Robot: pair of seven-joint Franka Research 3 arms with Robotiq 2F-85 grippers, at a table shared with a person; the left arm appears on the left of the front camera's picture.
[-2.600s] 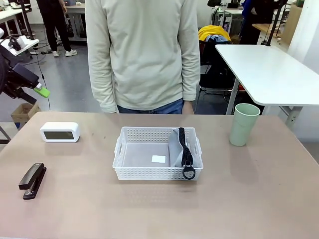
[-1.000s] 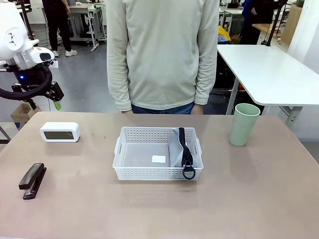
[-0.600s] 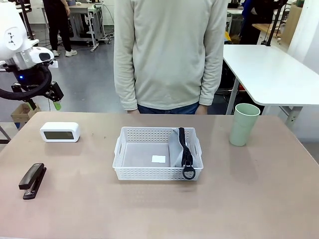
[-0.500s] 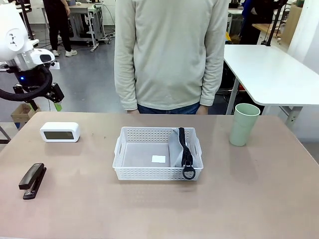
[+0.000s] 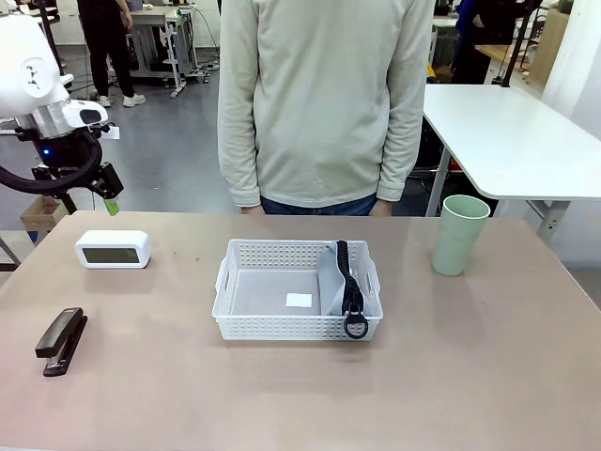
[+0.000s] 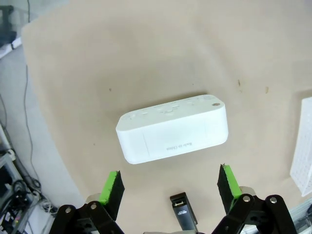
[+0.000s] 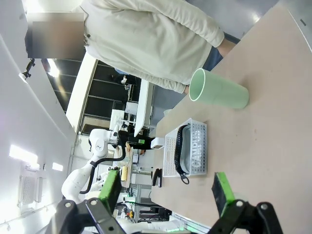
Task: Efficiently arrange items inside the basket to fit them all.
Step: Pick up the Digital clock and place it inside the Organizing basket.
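Hovering empty, the wide-open left end effector (image 6: pixel 169 185) frames a smooth rounded white block (image 6: pixel 173 129).

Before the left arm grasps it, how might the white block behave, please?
The white block looks like a rigid plastic shell, so it is probably stiff and lightish. Its smooth rounded edges may slip. Lying flat, it seems unlikely to roll.

The left gripper (image 5: pixel 89 200) is now in from the left edge and hangs, apparently, right above the white block (image 5: pixel 113 249), and the person (image 5: pixel 324 94) stands further right.
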